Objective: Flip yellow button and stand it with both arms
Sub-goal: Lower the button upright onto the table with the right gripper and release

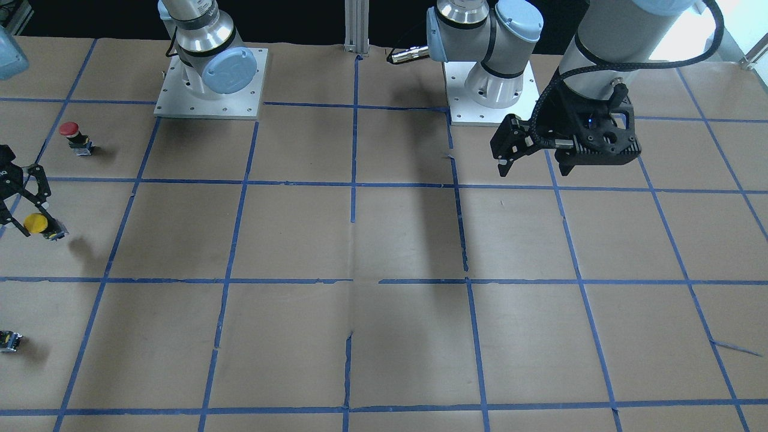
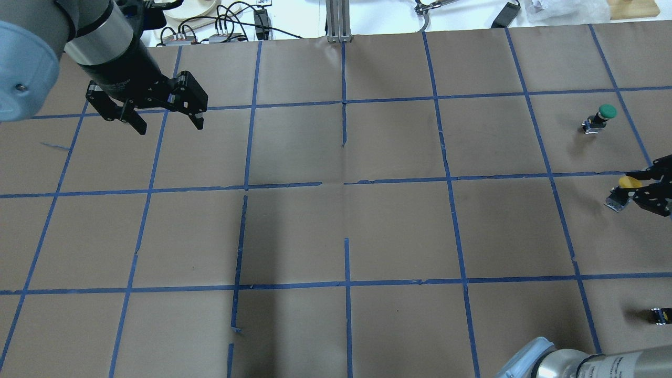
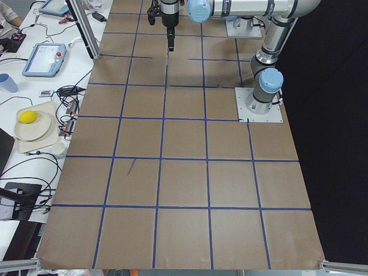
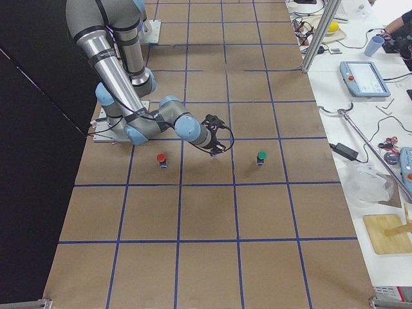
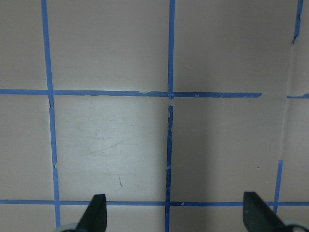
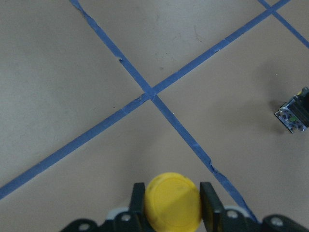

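The yellow button (image 1: 37,224) is at the table's end on my right side. It leans over, with its yellow cap (image 6: 173,200) between the fingertips (image 6: 208,199) of my right gripper (image 1: 27,219), which is shut on it. In the overhead view its cap (image 2: 627,182) is up and its greyish base (image 2: 615,201) points down and away from the gripper (image 2: 638,190). I cannot tell whether the base touches the table. My left gripper (image 2: 170,126) is open and empty, hovering just left of the table's middle, far from the button.
A red-capped button (image 1: 72,135) stands upright close to the robot's side. A green-capped button (image 2: 604,113) stands on the far side. Its dark base also shows in the right wrist view (image 6: 294,113). Brown paper with a blue tape grid (image 2: 344,184) covers the table.
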You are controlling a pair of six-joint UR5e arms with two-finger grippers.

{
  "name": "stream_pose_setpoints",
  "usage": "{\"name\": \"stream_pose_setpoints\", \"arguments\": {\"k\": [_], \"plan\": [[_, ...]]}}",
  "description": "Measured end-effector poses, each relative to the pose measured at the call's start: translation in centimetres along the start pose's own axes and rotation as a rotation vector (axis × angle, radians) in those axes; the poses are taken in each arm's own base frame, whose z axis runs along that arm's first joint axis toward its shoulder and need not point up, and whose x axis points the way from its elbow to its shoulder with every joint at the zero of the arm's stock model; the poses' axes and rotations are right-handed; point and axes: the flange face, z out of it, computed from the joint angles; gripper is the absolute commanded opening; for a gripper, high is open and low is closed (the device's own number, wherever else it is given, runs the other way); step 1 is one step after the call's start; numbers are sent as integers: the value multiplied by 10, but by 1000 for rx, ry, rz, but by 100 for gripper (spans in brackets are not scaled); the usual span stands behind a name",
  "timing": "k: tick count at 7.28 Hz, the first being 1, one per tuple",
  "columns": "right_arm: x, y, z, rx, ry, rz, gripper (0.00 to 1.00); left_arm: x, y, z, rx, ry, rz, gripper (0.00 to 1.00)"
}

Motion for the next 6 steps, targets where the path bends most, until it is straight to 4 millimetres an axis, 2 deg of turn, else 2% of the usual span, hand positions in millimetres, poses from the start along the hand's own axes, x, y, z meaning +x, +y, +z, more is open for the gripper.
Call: {"name": "stream_pose_setpoints", "arguments": {"k": [2,3,4,5,6], "plan": [[3,21,0,52,20,-66,16,0,-5,1,38,-1,-9,100],[4,23,2,83,30,-81,17,0,-6,2,40,0,-19,100],[6,24,3,114,44,-86,25,0,-7,3,40,0,-49,100],[6,26,3,128,50,-86,40,0,-7,3,41,-1,-83,100],[6,27,5,133,47,-81,45,0,-7,3,42,-1,-98,100]]}}
